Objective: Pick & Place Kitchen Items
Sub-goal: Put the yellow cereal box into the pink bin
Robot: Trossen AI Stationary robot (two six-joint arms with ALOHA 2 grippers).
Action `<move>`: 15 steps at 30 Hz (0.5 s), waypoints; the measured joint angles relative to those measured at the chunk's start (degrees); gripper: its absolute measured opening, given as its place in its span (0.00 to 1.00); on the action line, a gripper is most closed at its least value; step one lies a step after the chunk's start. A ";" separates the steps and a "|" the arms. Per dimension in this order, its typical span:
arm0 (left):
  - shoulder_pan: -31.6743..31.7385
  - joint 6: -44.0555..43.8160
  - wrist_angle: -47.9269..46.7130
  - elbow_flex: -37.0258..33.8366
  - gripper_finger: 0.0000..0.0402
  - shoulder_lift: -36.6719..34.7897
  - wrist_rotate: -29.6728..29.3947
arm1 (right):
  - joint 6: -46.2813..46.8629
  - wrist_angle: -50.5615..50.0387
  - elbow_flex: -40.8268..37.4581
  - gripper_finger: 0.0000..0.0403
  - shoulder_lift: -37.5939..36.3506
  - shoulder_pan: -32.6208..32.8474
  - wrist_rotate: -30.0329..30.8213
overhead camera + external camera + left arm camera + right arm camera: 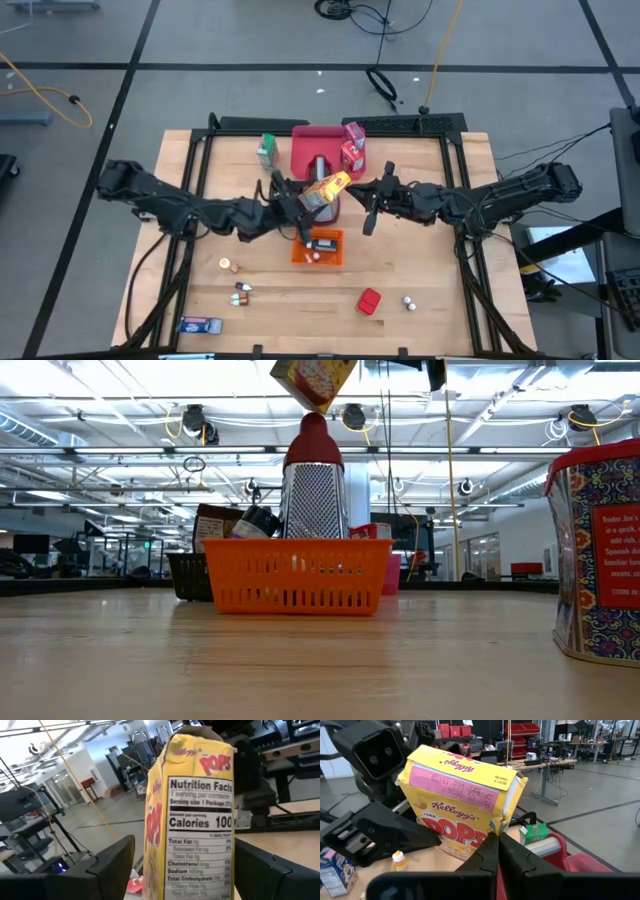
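Note:
A yellow Corn Pops carton (328, 187) hangs in the air above the red-and-silver grater (314, 485), tilted, and shows at the low view's top edge (313, 380). My left gripper (303, 205) is part open around it at the table's middle. My right gripper (497, 851) is shut and points at the carton's lower corner from the right. The high view shows the right gripper's tips touching the carton. An orange basket (318, 247) stands on the table nearer than both grippers, with small items inside. My left gripper has the yellow carton's lower part (190, 870) between its two fingers (117, 865), one at the printed front face (427, 837) and one at the back. It comes from the table's left. The carton is lifted clear and its top end sticks out beyond the fingertips, tilted.
A pink tray (300, 150) holds the grater, with a green carton (266, 150) to its left and red cartons (352, 145) to its right. Toward the near edge lie small bottles (240, 292), a blue packet (200, 324), a red box (369, 301) and tiny shakers (408, 301). A patterned tin (598, 550) stands close to the low camera.

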 joint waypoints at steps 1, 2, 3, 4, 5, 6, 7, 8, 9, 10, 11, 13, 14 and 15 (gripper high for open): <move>0.00 -0.04 0.06 0.29 0.73 0.32 0.00 | 0.02 -0.29 0.00 0.00 0.00 0.00 -0.02; 0.00 -0.14 -0.03 0.35 0.73 0.40 -0.31 | 0.02 -0.52 0.00 0.00 0.00 0.01 -0.02; -0.02 -0.43 -0.11 0.44 0.73 0.39 -1.07 | 0.02 -0.54 0.00 0.00 0.00 0.02 -0.02; -0.04 -0.48 0.06 0.59 0.73 0.37 -1.70 | 0.02 -0.53 0.00 0.00 0.00 0.02 -0.02; -0.04 -0.62 0.23 0.61 0.73 0.30 -2.23 | 0.02 -0.59 0.00 0.00 0.00 0.02 -0.01; -0.02 -0.68 0.24 0.61 0.71 0.25 -2.62 | 0.02 -0.68 0.00 0.00 0.00 0.02 0.00; -0.02 -0.69 0.21 0.61 0.69 0.26 -2.91 | 0.03 -0.85 0.00 0.00 0.00 0.01 0.00; -0.02 -0.70 0.15 0.61 0.67 0.28 -2.99 | 0.03 -0.96 0.00 0.00 0.00 0.00 0.00; -0.03 -0.68 0.15 0.61 0.63 0.30 -2.97 | 0.03 -0.96 0.00 0.00 0.00 0.00 0.00; -0.04 -0.68 0.16 0.61 0.59 0.30 -2.97 | 0.04 -0.98 0.00 0.00 0.00 0.00 0.00; -0.04 -0.66 0.17 0.61 0.55 0.30 -2.93 | 0.02 -1.06 0.00 0.00 0.00 0.00 0.00; -0.04 -0.66 0.16 0.61 0.46 0.30 -2.97 | 0.03 -1.31 0.00 0.00 0.00 0.00 0.02; -0.04 -0.68 0.13 0.61 0.41 0.30 -2.97 | 0.03 -1.34 0.00 0.00 0.00 0.00 0.02; -0.04 -0.68 0.11 0.61 0.37 0.30 -2.94 | 0.02 -1.36 0.00 0.00 0.00 0.00 0.02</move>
